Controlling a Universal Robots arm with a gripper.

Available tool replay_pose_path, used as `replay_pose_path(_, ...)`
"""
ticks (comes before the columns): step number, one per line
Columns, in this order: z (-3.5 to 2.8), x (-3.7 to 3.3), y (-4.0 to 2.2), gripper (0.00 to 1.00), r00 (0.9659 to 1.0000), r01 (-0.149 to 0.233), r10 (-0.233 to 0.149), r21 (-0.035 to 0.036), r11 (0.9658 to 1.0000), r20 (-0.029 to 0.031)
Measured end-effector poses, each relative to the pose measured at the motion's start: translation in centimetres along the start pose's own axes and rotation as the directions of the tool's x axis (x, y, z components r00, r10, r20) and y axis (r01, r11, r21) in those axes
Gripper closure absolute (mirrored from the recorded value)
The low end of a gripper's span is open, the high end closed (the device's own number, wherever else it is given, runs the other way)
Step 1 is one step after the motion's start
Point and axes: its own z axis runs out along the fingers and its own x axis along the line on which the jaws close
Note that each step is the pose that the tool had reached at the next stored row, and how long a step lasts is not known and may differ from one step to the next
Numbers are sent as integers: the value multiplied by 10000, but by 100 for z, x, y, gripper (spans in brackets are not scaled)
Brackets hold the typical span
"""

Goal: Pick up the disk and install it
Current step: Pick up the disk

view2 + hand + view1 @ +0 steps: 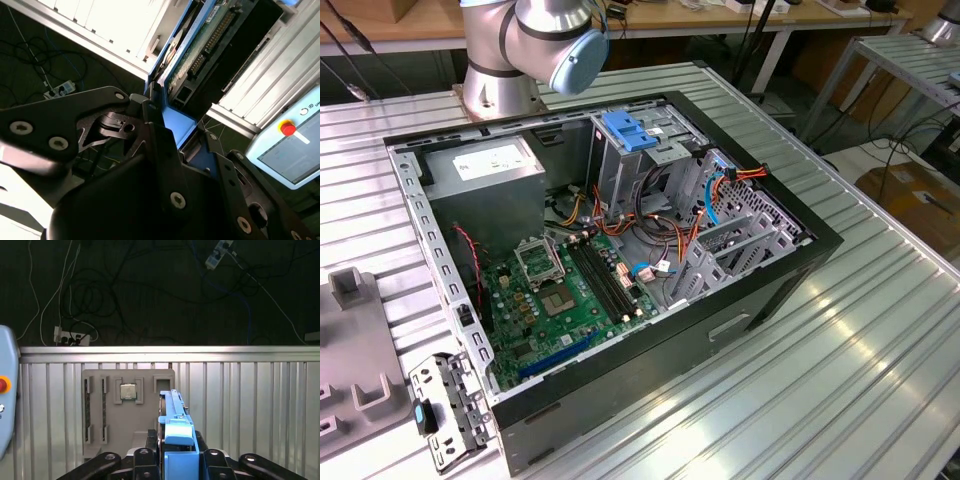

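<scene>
Both sides of the disk [172, 425], a dark rectangular hard drive framed by a bright blue plastic carrier rail, are clamped by the black metal gripper [177, 462], which is closed onto it in both wrist views. Its green circuit-board face is shown in the second wrist view. Beyond the disk, a grey moulded fixture tray [100, 390] bearing a small square silver chip [128, 391] is laid on the ribbed metal tabletop [250, 405]. An open black computer case [750, 310] is seen at the centre of the exterior view.
</scene>
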Motion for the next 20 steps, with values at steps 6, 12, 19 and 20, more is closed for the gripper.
replay_pose_path(6, -40, -1, 0, 63, 10000, 0, 0, -4, 10000, -2)
replay_pose_path(12, -87, -2, -1, 63, 10000, 0, 0, -8, 10000, -5)
replay_pose_path(19, -147, -3, -1, 63, 10000, 0, 0, -14, 10000, -9)
replay_pose_path(20, -153, -3, -1, 63, 10000, 0, 0, -15, 10000, -9)
